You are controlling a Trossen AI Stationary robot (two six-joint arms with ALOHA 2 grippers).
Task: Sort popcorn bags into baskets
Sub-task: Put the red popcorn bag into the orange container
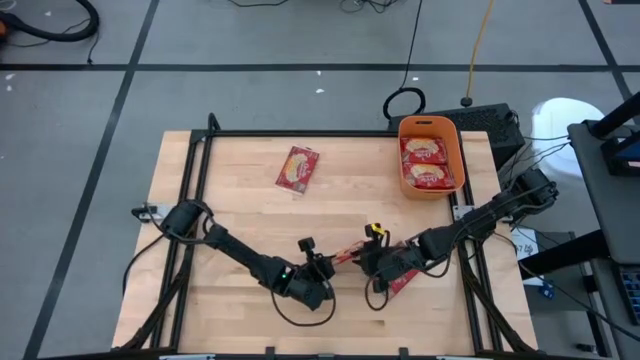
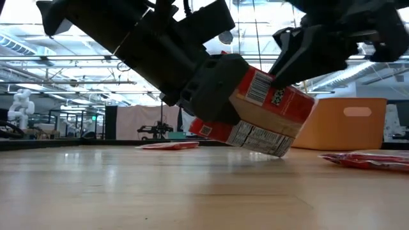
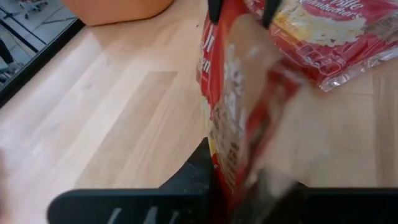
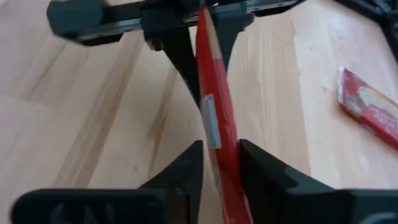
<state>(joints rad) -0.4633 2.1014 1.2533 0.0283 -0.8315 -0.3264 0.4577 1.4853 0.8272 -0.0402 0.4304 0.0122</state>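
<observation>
Packet pinched between both grippers near the worktop's middle

The held packet (image 4: 214, 118) is clamped edge-on by the left gripper (image 4: 202, 37) and flanked by the right gripper (image 4: 221, 158), its grip uncertain. Two packets (image 1: 426, 162) lie in the orange bin (image 1: 455, 135) at the far right corner; one loose packet (image 1: 297, 167) remains near the back edge, another (image 1: 404, 279) half-hidden beneath the right arm.

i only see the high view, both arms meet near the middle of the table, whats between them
observer: one popcorn bag, tilted, its barcode side facing the low camera.
operator: who has it
observer: the left gripper has its jaws clamped on the bag's edge, clear in the right wrist view.
operator: and the right one
observer: the right gripper straddles the opposite edge; whether it grips, I cannot tell.
operator: anything near it
observer: a second bag lies flat on the table close beside.
</observation>
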